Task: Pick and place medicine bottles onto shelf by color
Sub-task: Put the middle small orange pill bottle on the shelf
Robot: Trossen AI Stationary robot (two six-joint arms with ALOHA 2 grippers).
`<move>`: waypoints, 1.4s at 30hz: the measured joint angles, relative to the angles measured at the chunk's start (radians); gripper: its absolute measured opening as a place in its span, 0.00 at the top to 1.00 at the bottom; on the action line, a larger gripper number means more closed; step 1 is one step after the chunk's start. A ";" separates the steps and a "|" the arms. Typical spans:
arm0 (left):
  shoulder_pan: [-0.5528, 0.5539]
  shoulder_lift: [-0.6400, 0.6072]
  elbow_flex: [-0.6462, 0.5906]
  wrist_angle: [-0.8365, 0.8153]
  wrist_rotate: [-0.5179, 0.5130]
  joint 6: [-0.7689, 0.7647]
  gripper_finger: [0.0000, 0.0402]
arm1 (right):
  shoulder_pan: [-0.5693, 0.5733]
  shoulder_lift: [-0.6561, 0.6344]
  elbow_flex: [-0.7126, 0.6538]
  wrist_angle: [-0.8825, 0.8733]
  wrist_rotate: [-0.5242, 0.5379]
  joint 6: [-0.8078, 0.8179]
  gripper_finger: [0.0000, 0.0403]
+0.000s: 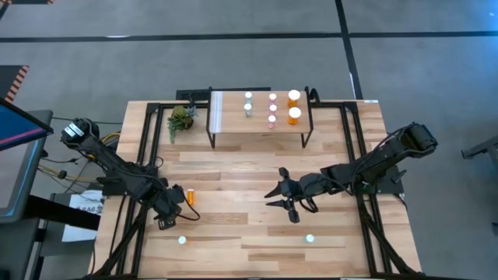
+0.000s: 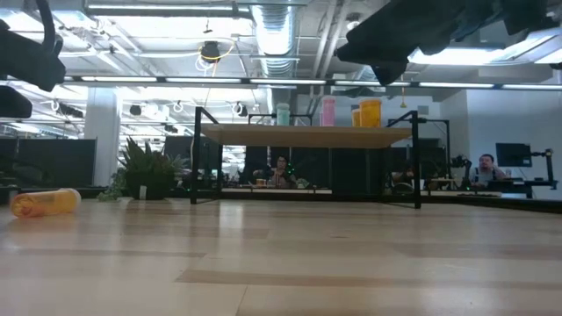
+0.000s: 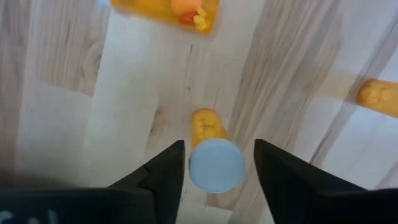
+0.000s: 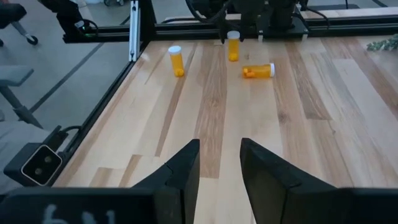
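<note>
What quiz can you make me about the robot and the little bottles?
1. True or false: the left gripper has its open fingers on either side of an upright orange bottle.
2. How many pink bottles stand on the shelf? A: one. B: three. C: five.
3. Fill in: the fallen orange bottle on the table lies on its ____.

Key: 1 true. 2 B. 3 side.
</note>
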 joint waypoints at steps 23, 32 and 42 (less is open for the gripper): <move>0.099 -0.001 0.219 -0.153 -0.010 0.122 0.73 | 0.000 0.000 0.000 0.005 0.000 0.001 0.67; 0.432 -0.001 0.499 -0.386 0.006 0.391 0.73 | 0.000 0.000 0.000 0.005 0.000 0.010 0.67; 0.829 0.113 0.881 -0.570 0.026 0.706 0.73 | 0.000 -0.001 0.000 0.002 0.000 0.010 0.67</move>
